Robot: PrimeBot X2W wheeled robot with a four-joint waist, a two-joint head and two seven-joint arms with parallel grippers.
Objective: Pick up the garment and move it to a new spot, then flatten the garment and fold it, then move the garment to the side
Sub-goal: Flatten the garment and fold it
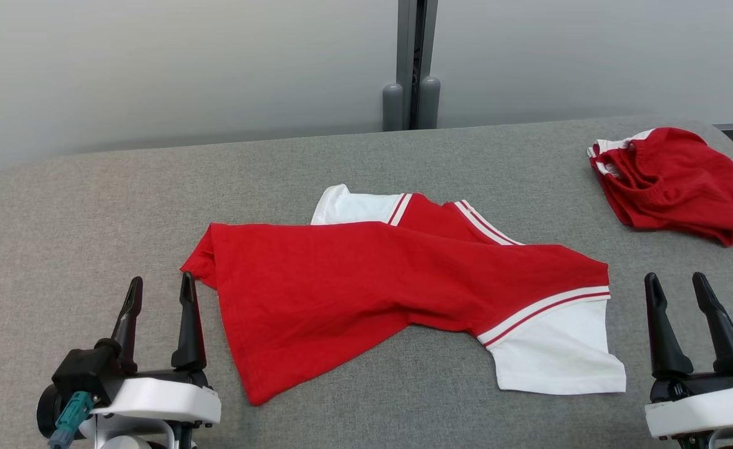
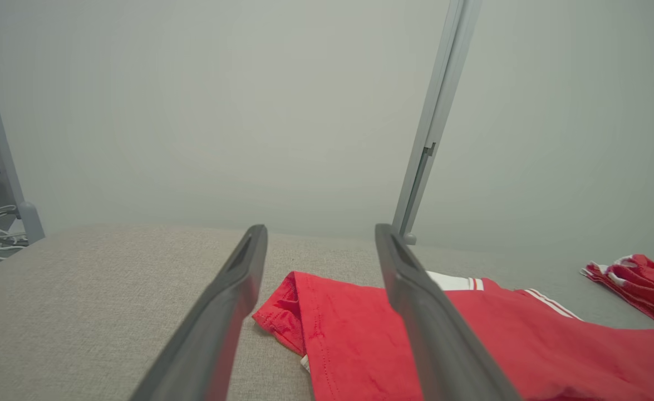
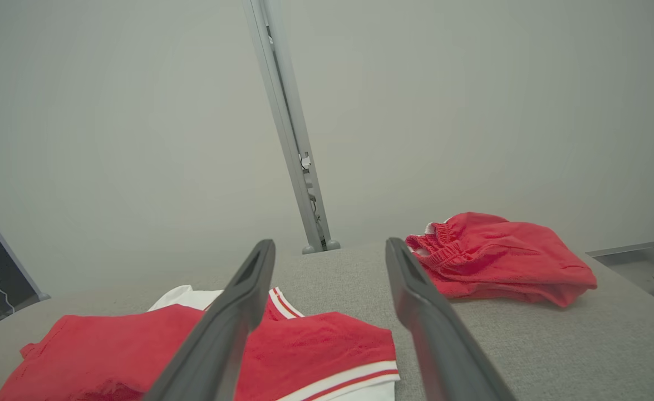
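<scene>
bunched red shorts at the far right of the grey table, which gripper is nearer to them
Right. The right gripper sits in front of the bunched red shorts, apart from them; the left gripper is across the grey table, past the red and white shirt.

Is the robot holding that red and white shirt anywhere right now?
No, nothing is held. The left gripper and right gripper both stand open and empty, with the shirt lying loose between them.

My left gripper sits low left, jaws wide apart. My right gripper mirrors it, fingers pointing forward.
</scene>
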